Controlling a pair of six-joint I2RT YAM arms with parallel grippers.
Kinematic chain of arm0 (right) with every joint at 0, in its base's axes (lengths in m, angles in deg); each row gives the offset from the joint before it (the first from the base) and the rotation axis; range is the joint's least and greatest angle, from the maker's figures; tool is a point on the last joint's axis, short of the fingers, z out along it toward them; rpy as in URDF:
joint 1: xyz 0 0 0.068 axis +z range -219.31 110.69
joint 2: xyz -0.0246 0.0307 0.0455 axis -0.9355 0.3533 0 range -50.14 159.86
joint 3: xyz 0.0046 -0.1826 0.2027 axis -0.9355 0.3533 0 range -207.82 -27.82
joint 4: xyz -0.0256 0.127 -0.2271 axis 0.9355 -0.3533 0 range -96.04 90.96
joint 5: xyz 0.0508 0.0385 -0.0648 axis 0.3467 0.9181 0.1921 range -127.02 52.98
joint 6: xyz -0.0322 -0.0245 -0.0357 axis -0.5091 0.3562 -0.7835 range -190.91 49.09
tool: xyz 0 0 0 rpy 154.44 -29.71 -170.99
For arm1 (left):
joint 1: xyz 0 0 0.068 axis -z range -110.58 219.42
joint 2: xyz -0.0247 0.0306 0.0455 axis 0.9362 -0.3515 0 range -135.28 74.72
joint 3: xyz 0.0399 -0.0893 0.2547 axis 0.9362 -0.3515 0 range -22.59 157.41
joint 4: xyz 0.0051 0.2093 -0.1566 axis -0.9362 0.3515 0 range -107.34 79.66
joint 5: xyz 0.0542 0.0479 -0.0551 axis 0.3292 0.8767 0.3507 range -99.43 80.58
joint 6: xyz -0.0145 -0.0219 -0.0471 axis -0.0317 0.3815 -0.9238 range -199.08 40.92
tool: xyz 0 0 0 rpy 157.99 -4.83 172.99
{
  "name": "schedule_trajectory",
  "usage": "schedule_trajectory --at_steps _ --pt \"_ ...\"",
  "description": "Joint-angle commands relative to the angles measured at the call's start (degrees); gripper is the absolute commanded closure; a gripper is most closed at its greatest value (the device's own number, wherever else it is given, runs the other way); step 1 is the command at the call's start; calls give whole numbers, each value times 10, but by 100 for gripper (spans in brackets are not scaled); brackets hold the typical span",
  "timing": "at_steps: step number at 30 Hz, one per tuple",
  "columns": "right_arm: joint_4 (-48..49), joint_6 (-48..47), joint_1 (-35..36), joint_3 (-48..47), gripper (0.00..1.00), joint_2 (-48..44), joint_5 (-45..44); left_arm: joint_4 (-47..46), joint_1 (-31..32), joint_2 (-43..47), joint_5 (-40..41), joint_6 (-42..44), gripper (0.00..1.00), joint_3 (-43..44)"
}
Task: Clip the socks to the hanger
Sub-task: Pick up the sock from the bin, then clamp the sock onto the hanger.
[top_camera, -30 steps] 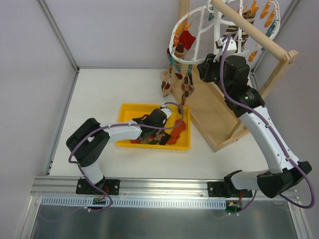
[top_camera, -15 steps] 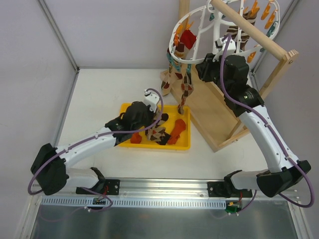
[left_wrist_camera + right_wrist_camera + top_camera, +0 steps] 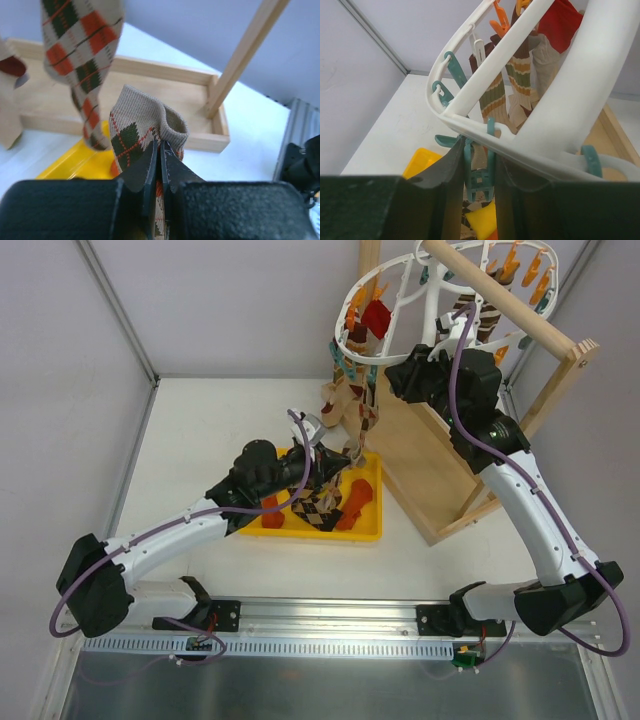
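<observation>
My left gripper (image 3: pixel 316 466) is shut on a brown-and-beige argyle sock (image 3: pixel 145 122) and holds it above the yellow tray (image 3: pixel 372 530), its cuff sticking up past the fingertips (image 3: pixel 151 159). The sock's lower end hangs over the tray (image 3: pixel 322 506). The white oval hanger (image 3: pixel 350 345) hangs from the wooden rod, with argyle socks (image 3: pixel 345 405) and a red sock (image 3: pixel 377 317) clipped on. My right gripper (image 3: pixel 479 150) is up at the hanger's ring (image 3: pixel 560 120), shut on a dangling teal clothespin (image 3: pixel 480 172). It shows in the top view (image 3: pixel 402 378).
An orange-red sock (image 3: pixel 356 502) and more argyle socks lie in the tray. The wooden stand (image 3: pixel 430 470) with its rod (image 3: pixel 500 295) stands right of the tray. A clipped argyle sock (image 3: pixel 85 45) hangs just ahead of my left gripper.
My left arm has stretched out and lifted the argyle sock out of the tray, up and right toward the hanger. The right gripper has stayed at the hanger's ring.
</observation>
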Motion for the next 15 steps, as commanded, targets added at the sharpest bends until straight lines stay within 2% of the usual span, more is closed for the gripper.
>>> schedule_trajectory --at_steps 1,5,15 --pt "-20 24 3 -7 99 25 67 -88 -3 -18 -89 -33 100 48" --pt "-20 18 3 -7 99 19 65 -121 -2 -41 -117 -58 100 81" --pt "-12 15 2 1 99 10 67 -161 -3 -118 -115 -85 100 159"
